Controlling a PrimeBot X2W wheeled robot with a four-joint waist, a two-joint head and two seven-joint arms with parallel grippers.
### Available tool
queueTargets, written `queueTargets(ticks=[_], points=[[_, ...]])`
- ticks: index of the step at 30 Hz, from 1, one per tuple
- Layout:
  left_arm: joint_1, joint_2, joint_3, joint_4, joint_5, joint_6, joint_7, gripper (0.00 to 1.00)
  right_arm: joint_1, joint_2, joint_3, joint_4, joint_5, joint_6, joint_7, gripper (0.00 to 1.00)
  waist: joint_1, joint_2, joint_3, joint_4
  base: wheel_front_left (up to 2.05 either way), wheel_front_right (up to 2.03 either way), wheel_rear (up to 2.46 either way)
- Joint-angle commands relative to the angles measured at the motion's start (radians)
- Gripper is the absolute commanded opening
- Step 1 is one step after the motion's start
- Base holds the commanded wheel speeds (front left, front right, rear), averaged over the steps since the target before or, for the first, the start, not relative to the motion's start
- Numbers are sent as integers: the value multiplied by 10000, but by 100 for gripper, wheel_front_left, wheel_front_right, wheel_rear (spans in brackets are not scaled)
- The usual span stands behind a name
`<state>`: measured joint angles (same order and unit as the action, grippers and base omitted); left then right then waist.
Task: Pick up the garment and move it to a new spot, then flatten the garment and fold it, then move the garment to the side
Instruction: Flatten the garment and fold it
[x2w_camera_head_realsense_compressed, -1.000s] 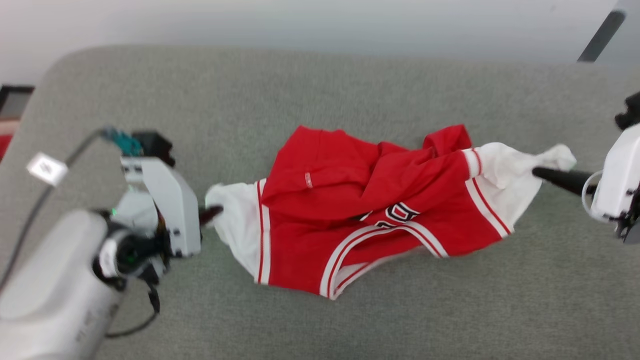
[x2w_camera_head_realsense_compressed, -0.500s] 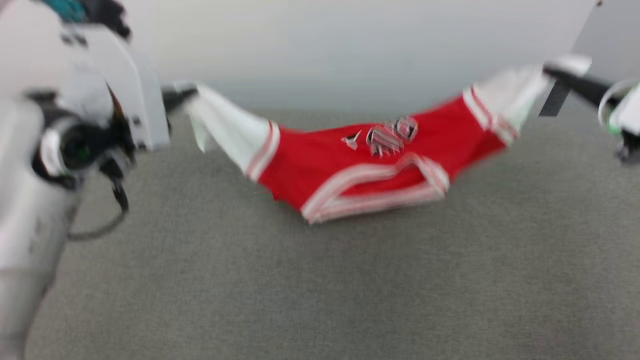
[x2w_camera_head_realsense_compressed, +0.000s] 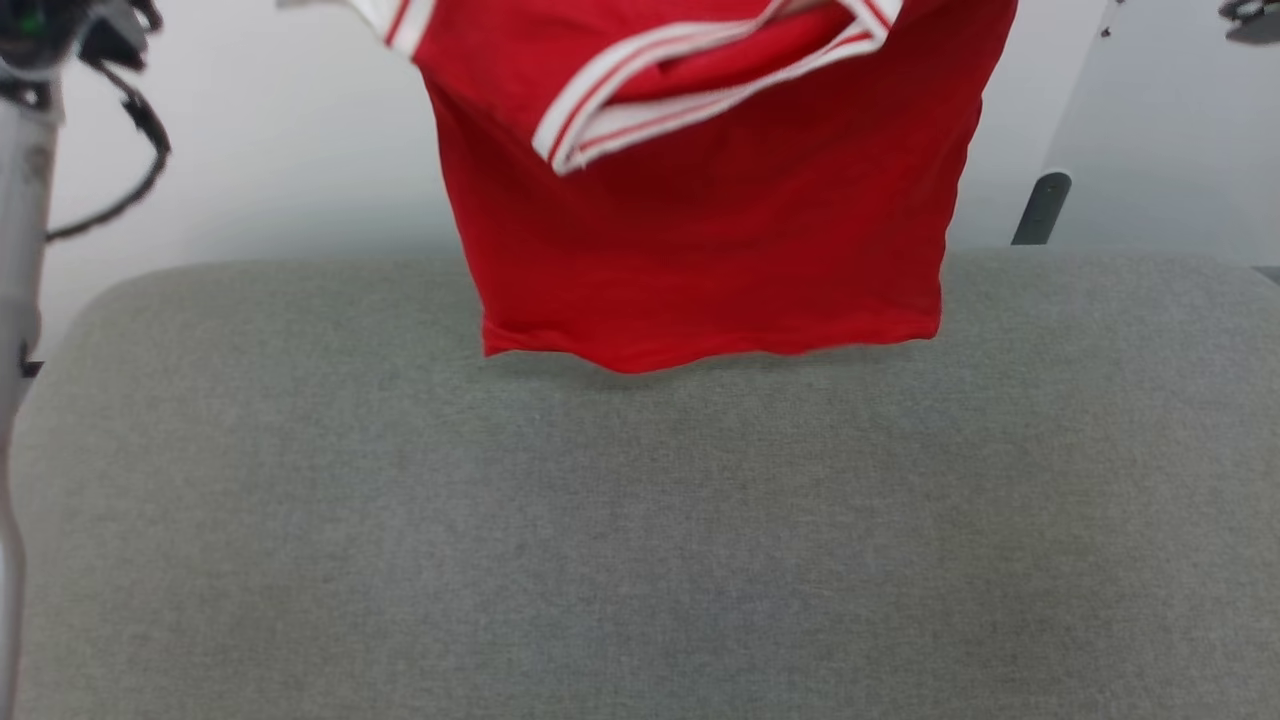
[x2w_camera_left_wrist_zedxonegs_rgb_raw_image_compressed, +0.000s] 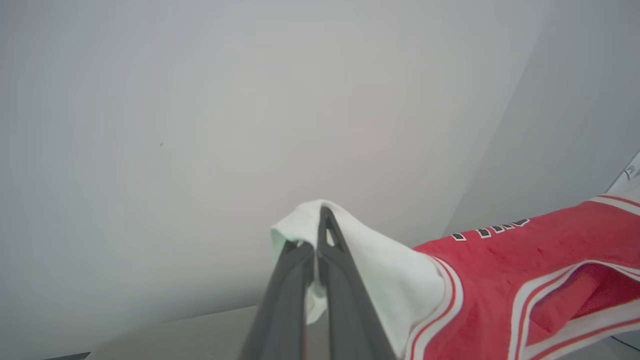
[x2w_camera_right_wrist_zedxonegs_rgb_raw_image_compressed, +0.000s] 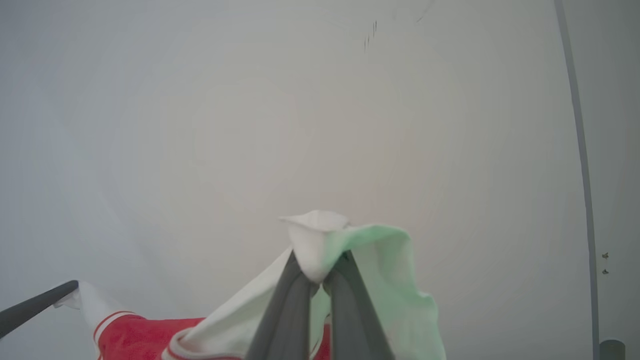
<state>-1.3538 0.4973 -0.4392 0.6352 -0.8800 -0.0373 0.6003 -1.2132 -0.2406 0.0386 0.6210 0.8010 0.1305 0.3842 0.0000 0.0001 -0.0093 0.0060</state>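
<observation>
1. While the garment (x2w_camera_head_realsense_compressed: 700, 230) hangs in the air above the far edge of the grey padded surface (x2w_camera_head_realsense_compressed: 640, 560), about the middle of that edge, its hem sits low over the cloth; I cannot tell whether it touches.
2. On its white sleeve the left gripper (x2w_camera_left_wrist_zedxonegs_rgb_raw_image_compressed: 317, 235) has its fingers pressed together around a small fold; the right gripper (x2w_camera_right_wrist_zedxonegs_rgb_raw_image_compressed: 320, 270) is clamped the same way on the other sleeve's tip.
3. I judge both pinches thin: a quick swing could pull a sleeve free and drop the garment in a heap.
4. Lowering too steeply could tuck the hem under and leave creases.
5. I count one garment, two sleeves held, two grippers, one surface, one dark post (x2w_camera_head_realsense_compressed: 1040, 208) beyond the far right corner.
</observation>
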Motion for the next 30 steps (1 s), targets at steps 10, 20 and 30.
queueTargets(ticks=[10, 20, 30], points=[[-1967, -341, 32, 1735, 548, -349, -1459, 0, -1726, -130, 887, 990, -686, 4, -1418, 0, 0, -1, 1622, -323, 0, 0, 0], [-4498, -835, 105, 2354, 1348, -283, -4108, 0, -4012, -780, 1488, 1666, -2902, 4, -5772, 0, 0, -1, 5138, -396, 0, 0, 0], [-6381, -1560, 317, 2853, 1224, -840, -6771, 0, -5261, -1234, 504, 400, -5834, 4, -6476, 0, 0, -1, 7925, 353, 0, 0, 0]])
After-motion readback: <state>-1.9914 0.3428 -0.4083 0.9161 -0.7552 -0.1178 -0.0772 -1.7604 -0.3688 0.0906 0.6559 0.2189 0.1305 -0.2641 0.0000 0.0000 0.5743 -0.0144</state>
